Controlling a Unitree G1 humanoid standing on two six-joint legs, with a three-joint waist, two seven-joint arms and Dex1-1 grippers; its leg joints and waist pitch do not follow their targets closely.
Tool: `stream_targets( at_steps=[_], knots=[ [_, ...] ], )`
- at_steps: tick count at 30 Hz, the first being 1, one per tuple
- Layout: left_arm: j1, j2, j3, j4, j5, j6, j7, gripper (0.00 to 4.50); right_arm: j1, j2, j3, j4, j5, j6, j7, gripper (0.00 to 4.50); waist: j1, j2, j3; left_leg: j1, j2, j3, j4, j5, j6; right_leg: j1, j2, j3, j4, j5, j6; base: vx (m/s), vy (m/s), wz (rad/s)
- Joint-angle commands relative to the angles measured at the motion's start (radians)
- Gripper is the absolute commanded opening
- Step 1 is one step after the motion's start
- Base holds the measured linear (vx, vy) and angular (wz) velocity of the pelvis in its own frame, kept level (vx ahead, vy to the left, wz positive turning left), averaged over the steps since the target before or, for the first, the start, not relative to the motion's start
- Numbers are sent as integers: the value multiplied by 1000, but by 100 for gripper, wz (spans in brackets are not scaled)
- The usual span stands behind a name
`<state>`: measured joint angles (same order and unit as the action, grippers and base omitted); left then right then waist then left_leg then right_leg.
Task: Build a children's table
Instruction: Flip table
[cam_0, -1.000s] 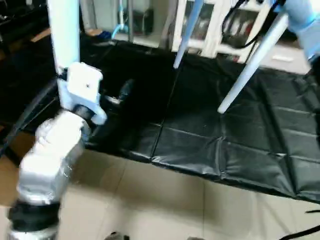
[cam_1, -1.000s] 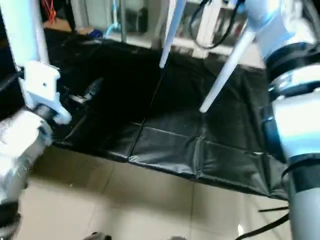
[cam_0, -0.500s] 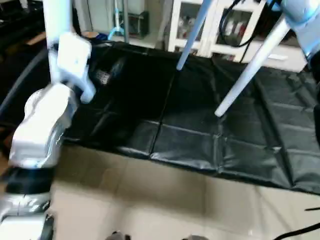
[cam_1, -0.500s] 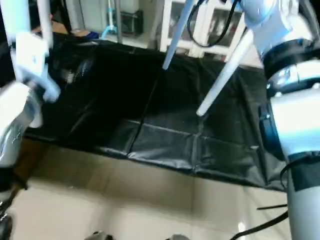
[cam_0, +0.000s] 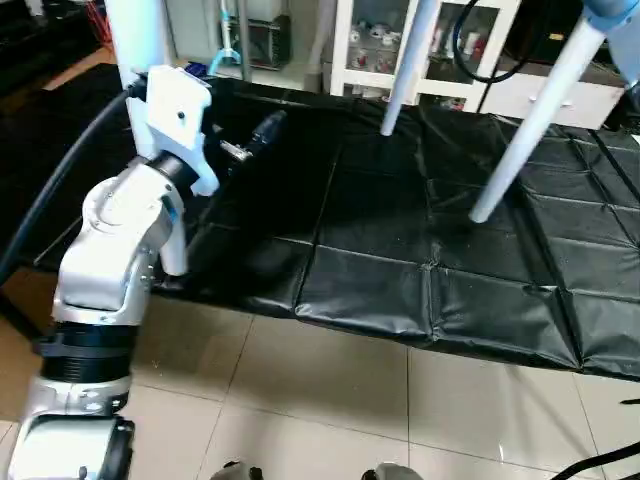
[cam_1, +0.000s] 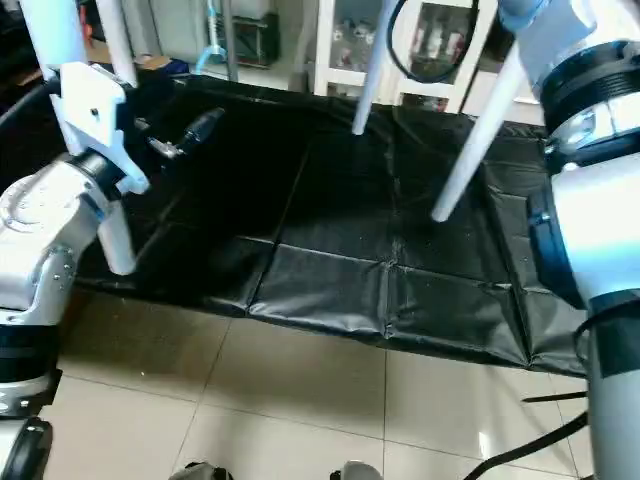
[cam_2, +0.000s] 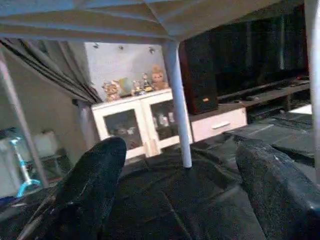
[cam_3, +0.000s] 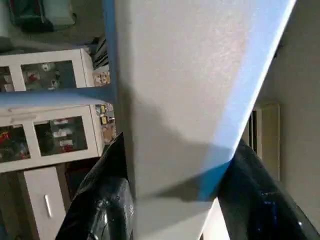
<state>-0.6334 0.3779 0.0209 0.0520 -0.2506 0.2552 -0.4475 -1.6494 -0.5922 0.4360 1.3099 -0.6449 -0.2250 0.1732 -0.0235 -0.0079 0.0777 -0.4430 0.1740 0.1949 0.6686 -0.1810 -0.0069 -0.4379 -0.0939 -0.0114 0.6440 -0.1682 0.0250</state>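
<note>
The children's table (cam_0: 520, 120) seems already assembled and is carried in the air above the black mat (cam_0: 420, 270): 2 white legs hang down in the upper centre and upper right of the left eye view, their feet just over the mat but, as I judge, not resting on it, and a 3rd leg (cam_0: 135, 35) rises at the upper left beside the left arm. In the right wrist view the right gripper (cam_3: 170, 200) is closed on the table's white top (cam_3: 190, 85), with 1 black finger on each side of the panel. In the left wrist view the left gripper (cam_2: 180, 185) stands wide open and holds nothing; the ribbed underside of the top is above it and a leg (cam_2: 177, 105) is in front. The step in hand looks like lowering the table onto its feet. To do it well, the robot should keep the top level so that all legs meet the mat together, let the free left claw steady the near leg, and release the right grip only when the table stands alone
</note>
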Motion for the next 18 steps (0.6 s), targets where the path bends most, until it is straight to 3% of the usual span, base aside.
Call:
stream_targets(
  at_steps=[1, 4, 5, 7, 8, 11, 13, 15, 18],
  knots=[
    [-45, 3, 22, 36, 15, -44, 8, 400, -14, -55, 17, 41, -45, 23, 35, 178, -17, -2, -82, 53, 32, -23, -83, -496, -69, 10, -11, 9, -74, -319, -179, 0, 0, 0],
    [-58, -4, 18, 70, 35, -60, 20, 400, -17, -54, 20, 40, -49, 16, 42, 178, -22, -4, -82, 48, 32, -19, -81, -447, -54, 16, -11, 11, -70, -280, -187, 0, 0, 0],
    [-70, -13, 18, 103, 48, -72, 28, 400, -14, -50, 19, 37, -44, 6, 54, 178, -27, -14, -78, 45, 33, -16, -82, -426, -44, 16, -10, 12, -71, -265, -189, 0, 0, 0],
    [-80, -19, 17, 140, 60, -83, 39, 400, -1, -44, 19, 35, -33, 0, 66, 178, -27, -9, -81, 48, 34, -16, -80, -401, -35, 17, -11, 14, -69, -243, -195, 0, 0, 0],
    [-83, -20, 14, 149, 64, -87, 45, 400, 4, -44, 19, 35, -29, -2, 70, 178, -30, -12, -78, 44, 33, -16, -81, -392, -31, 18, -9, 13, -69, -234, -197, 0, 0, 0],
    [-84, -10, 0, 185, 89, -95, 54, 400, 35, -38, 9, 32, -13, -9, 81, 178, -35, -7, -83, 40, 34, -17, -80, -317, -13, 28, -9, 12, -59, -129, -220, 0, 0, 0],
    [-81, -5, 0, 201, 93, -99, 50, 400, 55, -33, 5, 29, -9, -14, 88, 178, -36, -10, -84, 38, 34, -13, -77, -254, 17, 34, -9, 10, -55, -53, -248, 0, 0, 0],
    [-80, -5, 1, 205, 93, -102, 49, 400, 61, -32, 2, 27, -6, -16, 91, 178, -37, -10, -80, 37, 34, -12, -78, -257, 23, 35, -10, 10, -56, -63, -255, 0, 0, 0],
    [-75, -5, 3, 208, 91, -110, 37, 400, 77, -28, -7, 20, 6, -24, 106, 178, -41, -12, -73, 46, 37, -14, -82, -343, 4, 28, -10, 10, -67, -166, -243, 0, 0, 0]
  ],
)
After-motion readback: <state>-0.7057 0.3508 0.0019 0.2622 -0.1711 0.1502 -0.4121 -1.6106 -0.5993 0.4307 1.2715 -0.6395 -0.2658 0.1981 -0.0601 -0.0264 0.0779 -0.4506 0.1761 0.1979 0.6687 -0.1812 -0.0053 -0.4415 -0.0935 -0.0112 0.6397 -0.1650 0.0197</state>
